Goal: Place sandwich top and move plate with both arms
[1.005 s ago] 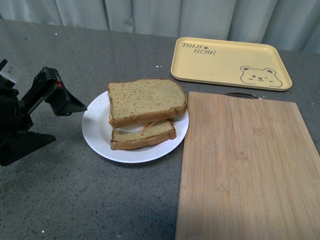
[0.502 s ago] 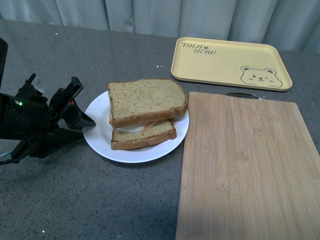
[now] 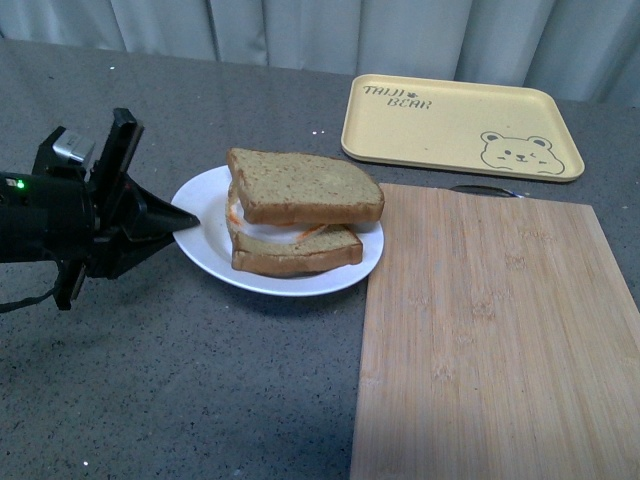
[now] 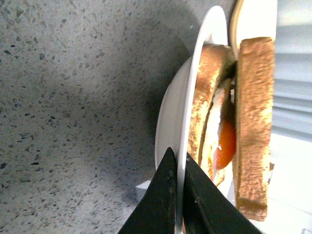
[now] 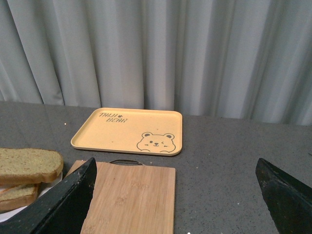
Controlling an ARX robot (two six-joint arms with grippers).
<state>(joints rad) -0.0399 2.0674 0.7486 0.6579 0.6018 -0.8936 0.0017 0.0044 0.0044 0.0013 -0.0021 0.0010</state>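
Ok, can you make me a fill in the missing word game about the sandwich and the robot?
1. The sandwich top sits on the sandwich, on a round plate coloured ____.
2. The gripper pinching the plate's rim belongs to the robot's ____ arm.
3. The yellow tray has a ____ drawn on it.
4. The right gripper is away from the plate, with its jaws wide ____.
Missing words: white; left; bear; open.
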